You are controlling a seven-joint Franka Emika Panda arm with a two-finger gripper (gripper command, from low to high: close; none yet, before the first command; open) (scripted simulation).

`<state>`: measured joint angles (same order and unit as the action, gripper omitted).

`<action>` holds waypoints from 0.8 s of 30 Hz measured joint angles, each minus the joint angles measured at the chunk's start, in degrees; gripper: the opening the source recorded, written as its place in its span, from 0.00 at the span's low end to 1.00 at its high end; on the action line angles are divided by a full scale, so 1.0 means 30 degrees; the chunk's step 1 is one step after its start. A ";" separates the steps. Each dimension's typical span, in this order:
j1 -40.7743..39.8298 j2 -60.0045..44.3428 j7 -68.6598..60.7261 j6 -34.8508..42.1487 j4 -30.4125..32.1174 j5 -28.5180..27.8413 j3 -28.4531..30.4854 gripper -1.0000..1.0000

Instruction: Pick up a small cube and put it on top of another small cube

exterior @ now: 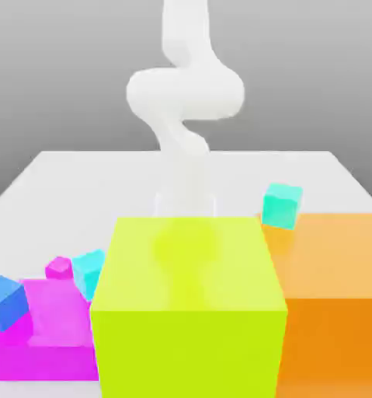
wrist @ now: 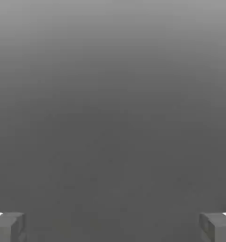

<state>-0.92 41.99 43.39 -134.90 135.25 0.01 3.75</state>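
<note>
Stands behind a large yellow-green block (exterior: pixel 187 303), white arm (exterior: pixel 185 101) rising above it in the exterior view. Spread wide apart, gripper (wrist: pixel 113 228) fingers (wrist: pixel 8 227) holding nothing against plain grey. Rests at the exterior view's left, small cube (exterior: pixel 59 267) (tiny, magenta-pink) behind the big magenta block (exterior: pixel 45 334), just beside a cyan cube (exterior: pixel 89 270). Nearby: blue cube (exterior: pixel 5 301), orange block (exterior: pixel 336 303), second cyan cube (exterior: pixel 282 205), white table (exterior: pixel 64 175).

You see the gripper (wrist: pixel 113 227) spread wide, its two grey fingertips (wrist: pixel 8 227) far apart over plain grey ground.
</note>
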 joint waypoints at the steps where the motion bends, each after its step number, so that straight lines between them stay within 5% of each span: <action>1: -0.0157 -0.0631 -0.0396 -0.0497 0.0539 0.0008 0.0585 0.50; 18: -0.4680 -1.2671 -0.7130 -0.9639 0.9900 -0.0560 0.9307 0.50; 24: -0.5756 -1.5235 -1.0019 -1.1421 0.9972 0.2523 0.8455 0.50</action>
<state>-18.19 -3.72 13.33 -169.16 165.16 7.58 29.12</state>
